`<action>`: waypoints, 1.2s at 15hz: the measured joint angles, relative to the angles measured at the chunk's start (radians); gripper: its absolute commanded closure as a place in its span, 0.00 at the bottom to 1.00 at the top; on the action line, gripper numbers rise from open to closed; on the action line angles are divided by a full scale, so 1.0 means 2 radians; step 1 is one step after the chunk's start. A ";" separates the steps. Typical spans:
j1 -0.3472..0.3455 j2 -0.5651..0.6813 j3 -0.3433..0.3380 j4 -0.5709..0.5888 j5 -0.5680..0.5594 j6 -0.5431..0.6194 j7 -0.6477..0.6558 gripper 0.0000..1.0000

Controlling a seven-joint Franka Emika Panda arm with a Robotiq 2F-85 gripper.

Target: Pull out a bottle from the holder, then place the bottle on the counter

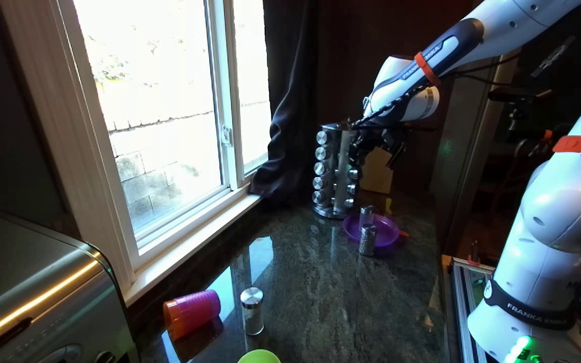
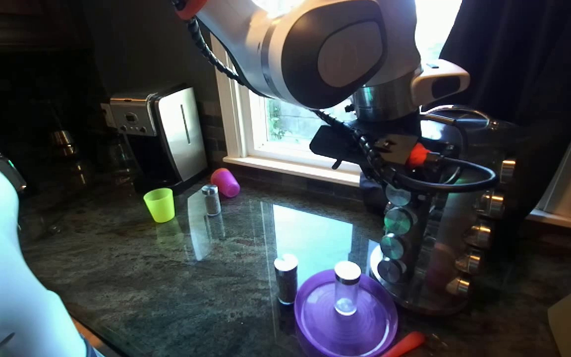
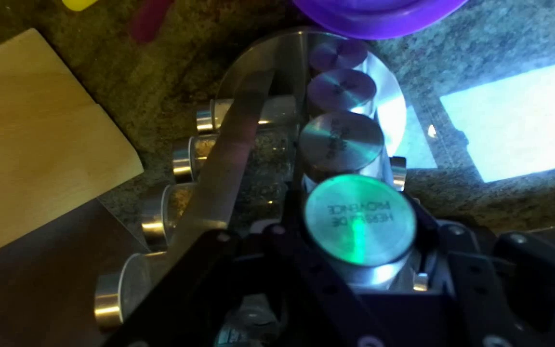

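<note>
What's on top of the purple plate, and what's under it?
A capped clear jar stands upright on the purple plate. A second jar stands on the counter beside the plate, not on it. Anything beneath the plate is covered and can't be seen.

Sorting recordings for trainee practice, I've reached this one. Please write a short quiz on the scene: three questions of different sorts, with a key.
1. How many capped jars can be seen off the holder?
2. True or false: one of them stands on the purple dish.
3. The gripper is at: (a) the dish; (b) the holder; (c) the yellow-green cup.

Key: 1. Three: one on the dish, two on the counter. 2. True. 3. (b); in the wrist view a jar's green-lit cap shows between the gripper's fingers.
</note>
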 measured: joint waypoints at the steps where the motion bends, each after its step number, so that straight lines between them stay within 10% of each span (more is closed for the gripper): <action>1: -0.002 -0.001 0.000 0.001 -0.007 -0.009 0.000 0.76; 18: 0.000 -0.012 0.000 0.029 -0.015 -0.122 -0.035 0.76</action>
